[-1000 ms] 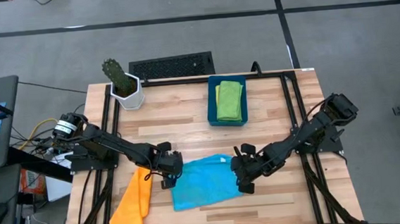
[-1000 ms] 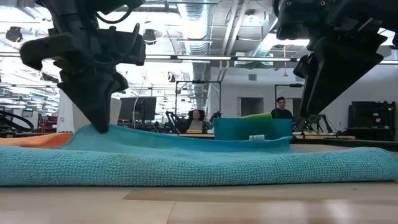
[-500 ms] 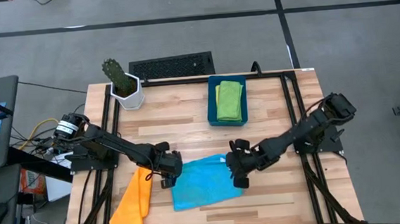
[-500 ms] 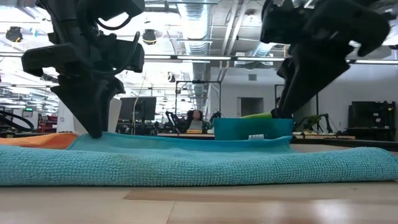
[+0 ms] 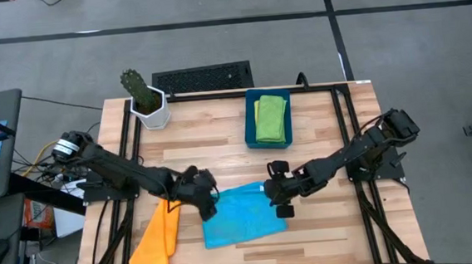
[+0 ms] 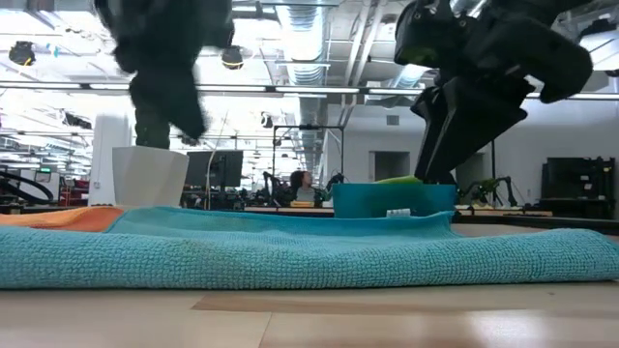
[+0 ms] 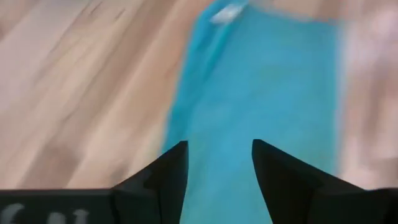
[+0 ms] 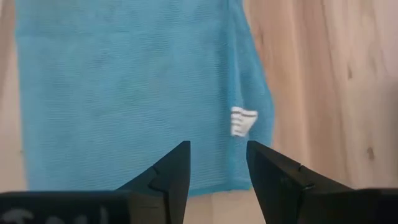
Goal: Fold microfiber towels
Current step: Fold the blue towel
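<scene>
Table [image 5: 220, 141]: pale wood top; all the work sits on its near half.
Blue towel [image 5: 240, 213]: lies flat on the table between the two arms, already doubled by the look of the layered edge in the low view [image 6: 309, 256]. A small white label [image 8: 243, 121] sits near one edge.
Orange towel [image 5: 156, 241]: rumpled and unfolded, just left of the blue one, touching or near its edge.
Bin [image 5: 250, 124]: dark blue, toward the back of the table, with a folded green towel [image 5: 271, 117] inside.
Left gripper [image 5: 206, 202]: above the blue towel's left edge, fingers parted, holding nothing; the wrist view shows cloth between and below the tips, blurred.
Right gripper [image 5: 278, 202]: over the towel's right edge, fingers parted, empty.
Handling: judged soft, light and limp, with a nap that drags on wood; it will sag from any single hold. Best taken at two corners of one edge, pinching both layers together.
View differences: only the low view shows cloth thickness and both grippers clear of the surface. The right wrist view shows the label best. Only the high view shows the bin's contents and the orange towel's spread.
</scene>
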{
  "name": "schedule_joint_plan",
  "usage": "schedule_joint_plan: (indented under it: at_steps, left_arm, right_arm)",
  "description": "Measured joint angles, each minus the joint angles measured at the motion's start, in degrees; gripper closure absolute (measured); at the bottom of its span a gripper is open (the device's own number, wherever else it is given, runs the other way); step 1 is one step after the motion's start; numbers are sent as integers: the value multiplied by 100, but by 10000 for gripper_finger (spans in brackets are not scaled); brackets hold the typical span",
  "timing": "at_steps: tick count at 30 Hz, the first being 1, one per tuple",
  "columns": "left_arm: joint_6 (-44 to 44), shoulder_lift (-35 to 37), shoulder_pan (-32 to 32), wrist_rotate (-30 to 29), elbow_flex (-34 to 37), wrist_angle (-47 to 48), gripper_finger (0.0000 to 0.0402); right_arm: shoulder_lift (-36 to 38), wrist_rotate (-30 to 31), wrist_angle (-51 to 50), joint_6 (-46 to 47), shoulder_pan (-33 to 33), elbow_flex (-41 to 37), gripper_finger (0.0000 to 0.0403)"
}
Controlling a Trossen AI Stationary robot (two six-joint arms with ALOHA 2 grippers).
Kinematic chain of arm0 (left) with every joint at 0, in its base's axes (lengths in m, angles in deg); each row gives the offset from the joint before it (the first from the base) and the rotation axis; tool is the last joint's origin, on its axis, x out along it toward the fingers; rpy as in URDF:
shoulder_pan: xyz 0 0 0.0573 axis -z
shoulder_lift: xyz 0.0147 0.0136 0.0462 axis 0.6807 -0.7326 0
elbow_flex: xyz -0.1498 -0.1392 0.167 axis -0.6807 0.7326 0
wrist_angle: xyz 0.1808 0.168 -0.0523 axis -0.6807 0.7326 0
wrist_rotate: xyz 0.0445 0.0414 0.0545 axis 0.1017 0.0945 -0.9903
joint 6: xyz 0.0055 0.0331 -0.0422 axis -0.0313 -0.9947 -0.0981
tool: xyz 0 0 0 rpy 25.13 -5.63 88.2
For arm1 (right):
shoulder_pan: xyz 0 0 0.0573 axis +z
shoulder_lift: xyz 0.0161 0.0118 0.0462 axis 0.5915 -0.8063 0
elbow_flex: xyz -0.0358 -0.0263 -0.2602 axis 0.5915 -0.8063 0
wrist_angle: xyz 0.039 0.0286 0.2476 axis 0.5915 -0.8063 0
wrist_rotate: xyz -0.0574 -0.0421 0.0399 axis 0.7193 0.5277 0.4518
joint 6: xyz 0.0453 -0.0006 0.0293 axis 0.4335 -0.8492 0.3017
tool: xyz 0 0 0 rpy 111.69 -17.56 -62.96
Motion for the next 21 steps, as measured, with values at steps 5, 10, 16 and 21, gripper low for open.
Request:
schedule_joint_plan:
  at_steps: [5,10,16,21]
  left_arm:
    - [-335,-612,502,-357,23,-1267,273]
    - [-378,-1535,684,-121,-174,-1699,355]
    - [232,-2089,774,-11,-264,-1685,391]
    - [355,-2162,868,140,-262,-1676,393]
  right_arm:
    - [1,-46,19,-474,27,0,228]
    - [1,-256,101,-769,135,2,258]
    - [-223,-468,65,-634,98,1,374]
    - [-790,-708,215,-613,55,4,378]
